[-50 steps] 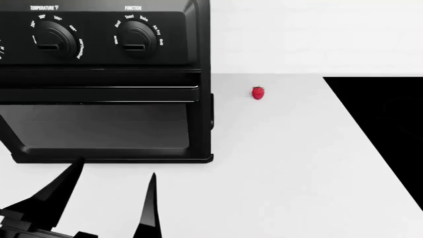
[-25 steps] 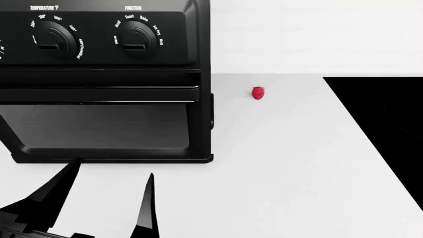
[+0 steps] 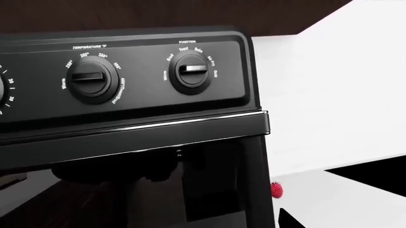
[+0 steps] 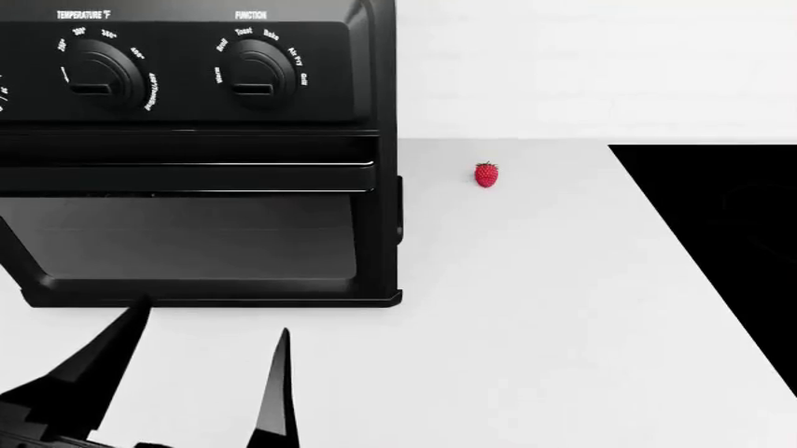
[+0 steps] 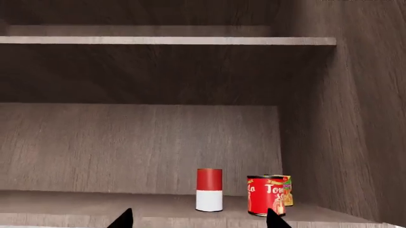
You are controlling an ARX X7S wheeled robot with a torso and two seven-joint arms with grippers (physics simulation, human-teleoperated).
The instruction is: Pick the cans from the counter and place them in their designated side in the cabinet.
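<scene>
I see both cans standing upright on the cabinet shelf [image 5: 76, 202]: the slim red-over-white can [image 5: 209, 190] just beside the wider red can [image 5: 267, 194]. My left hand [image 4: 187, 373] hovers released over the white tabletop [image 4: 548, 308] before the black oven [image 4: 200, 149]; my right hand [image 5: 199, 219] is spread and holds nothing.

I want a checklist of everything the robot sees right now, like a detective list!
Surface: white counter with a black cooktop set in it.
Job's things: slim red-over-white can and wider red can stand upright in the wooden cabinet, side by side.
Clutter: strawberry on the counter; black toaster oven.
Grippers: left end effector open, empty, over the counter; right end effector open, empty, facing the cans.
Cables: nothing seen.
Surroundings: white wall.
</scene>
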